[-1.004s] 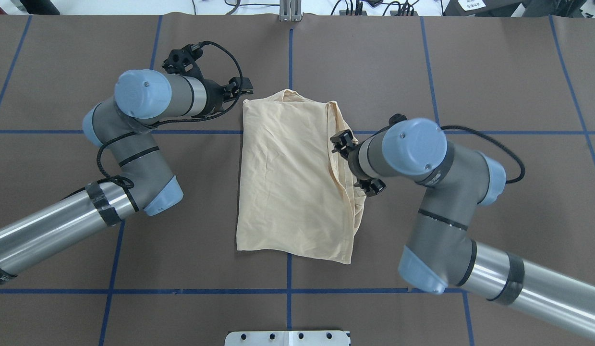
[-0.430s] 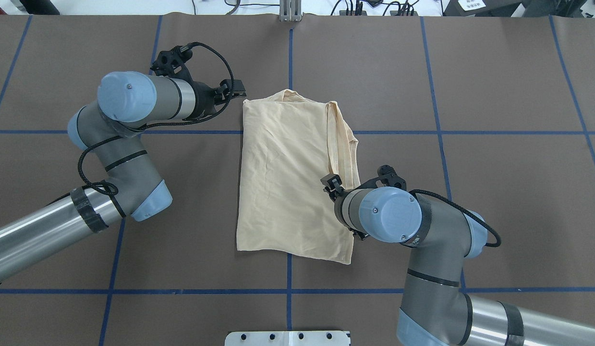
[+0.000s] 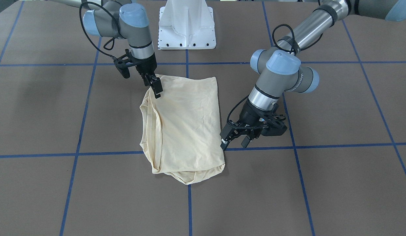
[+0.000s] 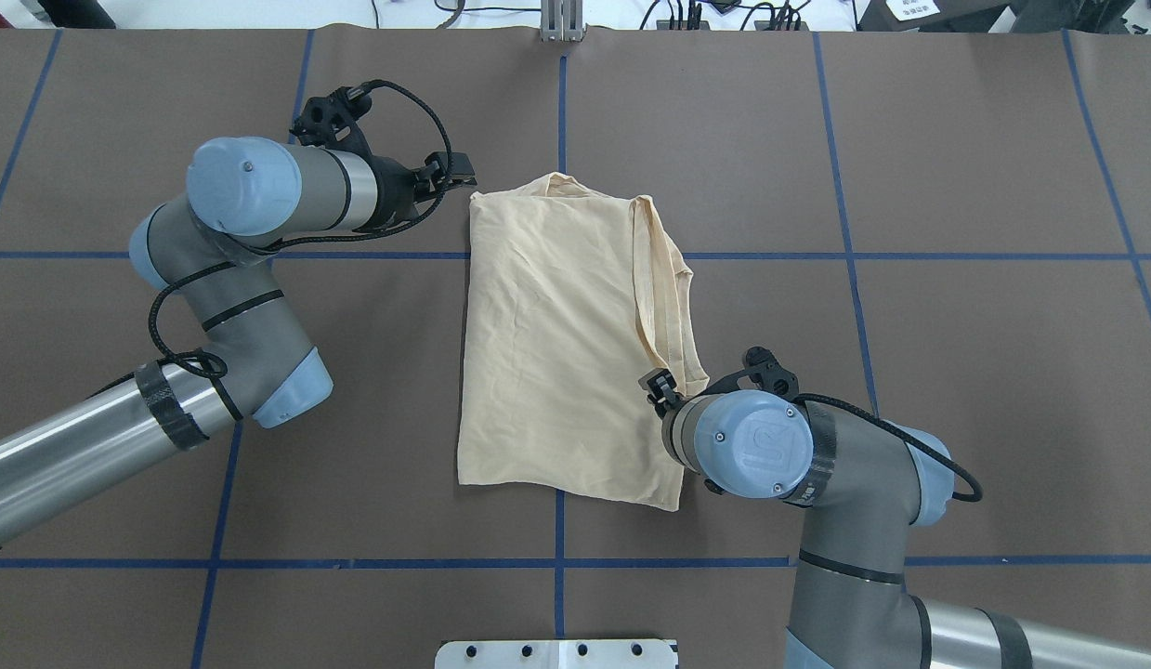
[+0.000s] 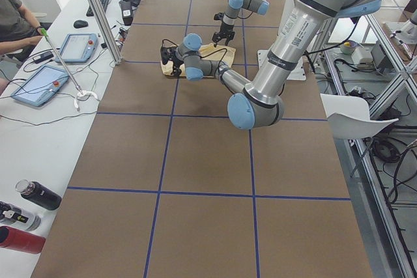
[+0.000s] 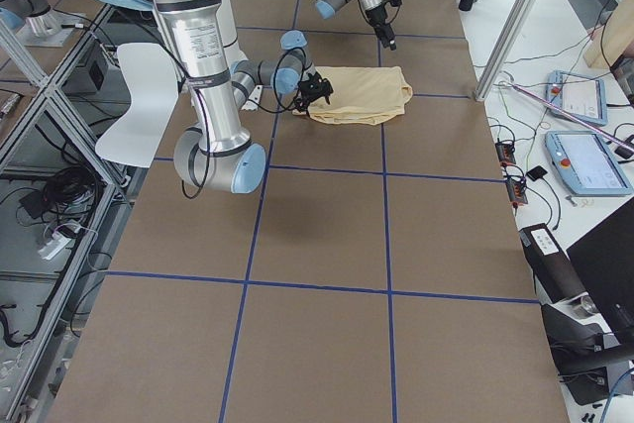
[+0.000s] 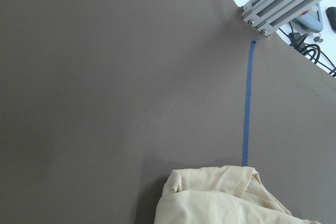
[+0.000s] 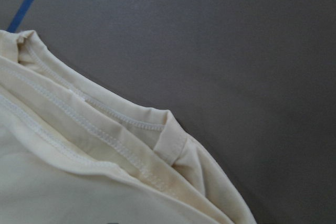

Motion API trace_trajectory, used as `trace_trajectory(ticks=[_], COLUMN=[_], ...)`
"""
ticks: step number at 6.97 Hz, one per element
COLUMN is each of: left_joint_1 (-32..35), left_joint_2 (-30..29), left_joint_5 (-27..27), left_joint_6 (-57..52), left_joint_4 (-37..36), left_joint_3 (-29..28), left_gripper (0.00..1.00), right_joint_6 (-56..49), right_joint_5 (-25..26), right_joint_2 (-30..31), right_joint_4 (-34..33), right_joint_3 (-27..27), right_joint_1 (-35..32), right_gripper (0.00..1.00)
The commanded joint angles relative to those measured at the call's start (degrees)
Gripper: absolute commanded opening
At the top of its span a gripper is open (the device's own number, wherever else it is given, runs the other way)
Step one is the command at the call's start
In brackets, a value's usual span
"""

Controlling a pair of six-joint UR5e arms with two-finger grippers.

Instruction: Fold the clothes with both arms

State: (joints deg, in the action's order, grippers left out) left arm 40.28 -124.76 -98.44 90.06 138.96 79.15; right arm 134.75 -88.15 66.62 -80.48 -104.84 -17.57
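The T-shirt (image 4: 556, 353) is laid flat around the middle of the brown-covered table (image 4: 956, 372), folded lengthwise into a tall oblong, plain cream side up, right over the central blue tape line (image 4: 561, 111). Stacked hems and stitched edges are bunched along its side nearer the right arm (image 4: 844, 520), and they're shown in the right wrist view, close up. The right gripper (image 3: 156, 89) is pointed down onto the shirt's corner at that side, closest to the white pedestal base (image 3: 187, 23). Its fingers are spread, not pinched on any cloth. On the other side, the left gripper (image 3: 234, 143) is held low just beside the shirt's long edge near its far corner, with the fingers spread apart and nothing gripped between them. The left arm (image 4: 259, 316) is bent in from the table's side.
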Motion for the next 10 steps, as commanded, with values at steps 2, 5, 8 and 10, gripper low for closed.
trace_trajectory(ticks=[2, 5, 8, 10], left_joint_1=[-0.02, 0.06, 0.15, -2.12], left_joint_2=[-0.05, 0.04, 3.18, 11.09], left_joint_5=[0.09, 0.09, -0.09, -2.44], left_joint_6=[0.55, 1.35, 2.83, 5.54], left_joint_4=[0.0, -0.7, -0.7, -0.71], left_joint_3=[0.13, 1.01, 5.11, 14.69], left_gripper=[1.0, 1.0, 1.0, 1.0], right_joint_6=[-0.02, 0.25, -0.02, -0.02], right_joint_5=[0.17, 0.09, -0.53, -1.32], right_joint_2=[-0.09, -0.26, -0.09, 0.7], right_joint_4=[-0.03, -0.03, -0.12, -0.64], right_joint_3=[0.08, -0.18, -1.06, -3.25], right_joint_1=[1.57, 0.53, 0.34, -0.01], right_gripper=[0.7, 0.0, 0.0, 0.0])
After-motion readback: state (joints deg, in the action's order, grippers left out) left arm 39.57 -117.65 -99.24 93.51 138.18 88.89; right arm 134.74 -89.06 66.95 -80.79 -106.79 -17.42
